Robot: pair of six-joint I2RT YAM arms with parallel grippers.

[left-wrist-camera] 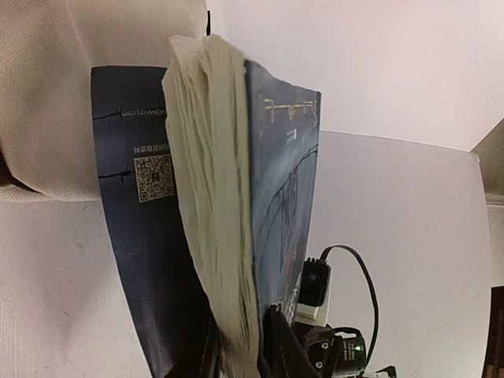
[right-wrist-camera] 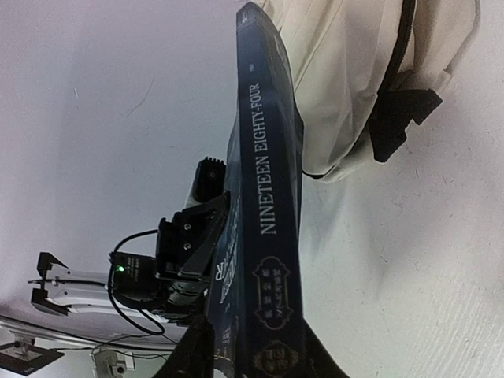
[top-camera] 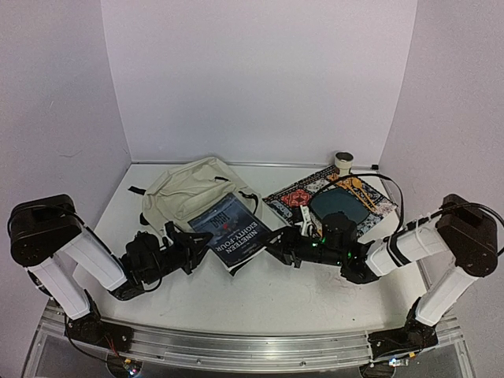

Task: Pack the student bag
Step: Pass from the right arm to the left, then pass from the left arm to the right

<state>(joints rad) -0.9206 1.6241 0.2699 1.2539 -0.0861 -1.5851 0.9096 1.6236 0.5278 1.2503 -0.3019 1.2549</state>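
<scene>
There is one backpack (top-camera: 189, 189), cream with black zips and strap ends. It lies flat on the table (top-camera: 276, 299), left of the middle and toward the far wall. One book (top-camera: 232, 228), a dark blue paperback titled Nineteen Eighty-Four, sits just near of the backpack. Its far end overlaps the bag's near right edge.

Two arms reach in from either side and meet at this book. The left gripper (top-camera: 197, 236) is at the book's left side. In the left wrist view its fingers (left-wrist-camera: 279, 346) are closed narrowly on the open page edge, with the pages and front cover between them and the back cover splayed off to one side. The right gripper (top-camera: 277, 246) is at the book's right side, where the spine is. In the right wrist view its fingers (right-wrist-camera: 197, 350) stand on either side of the spine. I cannot tell whether they press on it or stand just clear.

To the right of the bag lies one colourful patterned mat (top-camera: 291, 195). One dark round disc (top-camera: 340, 206) rests on it, and the right arm crosses over its near corner. One cup stands at the far edge, behind the mat. The book's far end lies across the near right side of the backpack.
</scene>
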